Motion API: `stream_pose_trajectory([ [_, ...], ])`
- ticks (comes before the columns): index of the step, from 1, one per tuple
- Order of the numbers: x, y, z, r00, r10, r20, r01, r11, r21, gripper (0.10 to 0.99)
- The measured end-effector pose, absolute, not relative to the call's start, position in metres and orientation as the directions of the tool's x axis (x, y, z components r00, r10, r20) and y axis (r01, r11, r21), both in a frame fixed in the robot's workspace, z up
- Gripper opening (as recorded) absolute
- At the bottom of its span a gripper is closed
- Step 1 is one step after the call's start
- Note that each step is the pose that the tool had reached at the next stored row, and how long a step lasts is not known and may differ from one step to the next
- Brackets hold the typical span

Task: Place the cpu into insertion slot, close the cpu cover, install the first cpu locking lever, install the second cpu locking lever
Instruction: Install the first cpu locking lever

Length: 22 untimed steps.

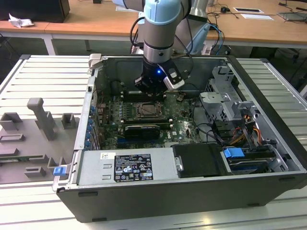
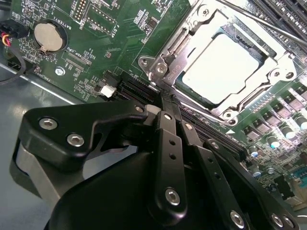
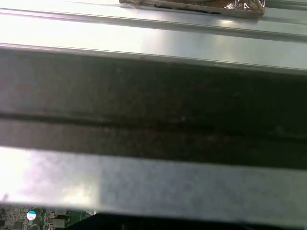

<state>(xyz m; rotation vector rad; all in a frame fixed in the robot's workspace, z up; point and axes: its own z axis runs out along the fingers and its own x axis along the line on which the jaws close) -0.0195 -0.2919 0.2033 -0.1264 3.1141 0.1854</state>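
The cpu (image 2: 221, 67) is found seated flat in the insertion slot (image 2: 163, 67), its pale metal top facing up out of the motherboard (image 2: 96, 48), so the placing step is judged complete. Being square, the chip has no long axis; its edges are seen to run parallel to the socket rim, and its face lies level with the board rather than tilted. The cpu cover (image 2: 268, 72) is observed lying down over the chip, its window framing the silver top, which is judged to mean the cover is closed or very nearly so. A thin locking lever (image 2: 259, 21) is seen as a straight rod running along the far edge of the socket frame; whether it is latched cannot be determined. The gripper (image 2: 165, 103) is positioned just beside the near corner of the socket frame, its black fingers (image 2: 169, 143) drawn together into a narrow point with nothing seen between them; this pressed-together form is judged suited to pushing a cover or a lever rather than grasping. In the exterior view the gripper (image 1: 151, 91) is seen lowered inside the open computer case (image 1: 144, 196), directly over the board and close to the socket, the arm standing nearly vertical. A coin battery (image 2: 48, 37) is noted on the board, well apart from the socket.
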Motion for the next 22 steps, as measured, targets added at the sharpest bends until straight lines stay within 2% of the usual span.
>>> stream_pose_trajectory([
  [9,-0.0193,-0.292,0.2044,-0.997,-0.08,-0.024,-0.082,0.99,0.117,0.106],
  [22,-0.0186,-0.292,0.2015,-0.997,-0.08,-0.022,-0.082,0.992,0.095,0.106],
])
